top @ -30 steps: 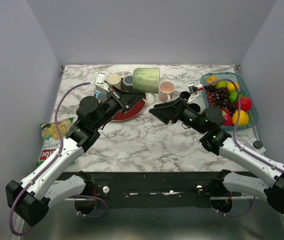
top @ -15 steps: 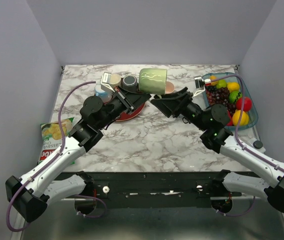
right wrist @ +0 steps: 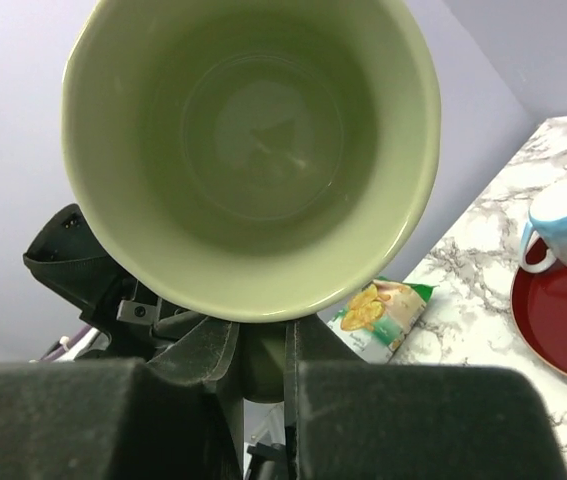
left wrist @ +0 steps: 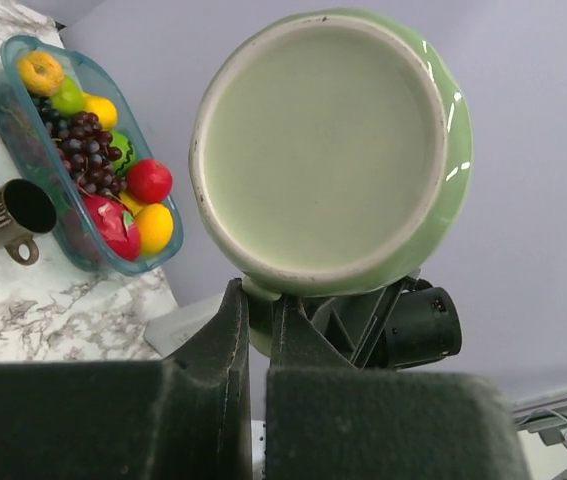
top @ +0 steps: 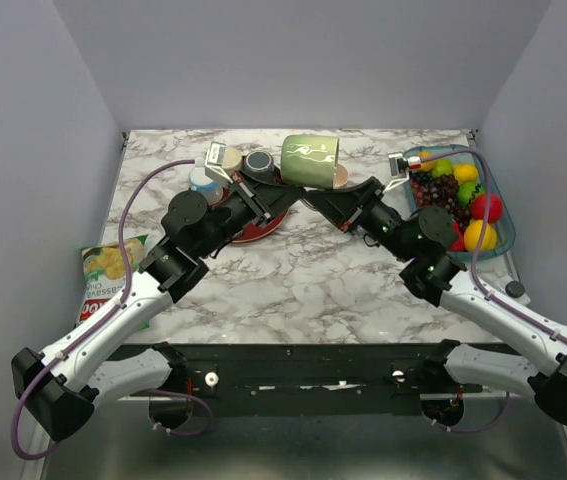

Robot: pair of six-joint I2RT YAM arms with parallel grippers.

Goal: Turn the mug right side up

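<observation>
Hanging on its side above the table: mug (top: 310, 161), glazed ceramic, so probably weighty, rigid, slick, chippable. Left gripper (left wrist: 259, 310) and right gripper (right wrist: 263, 345) pinched narrow beneath it, seemingly on the handle. Better gripped there or across the rim than around the belly.

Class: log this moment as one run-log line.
mug: airborne, on side | left gripper: shut on mug | right gripper: shut on mug
</observation>
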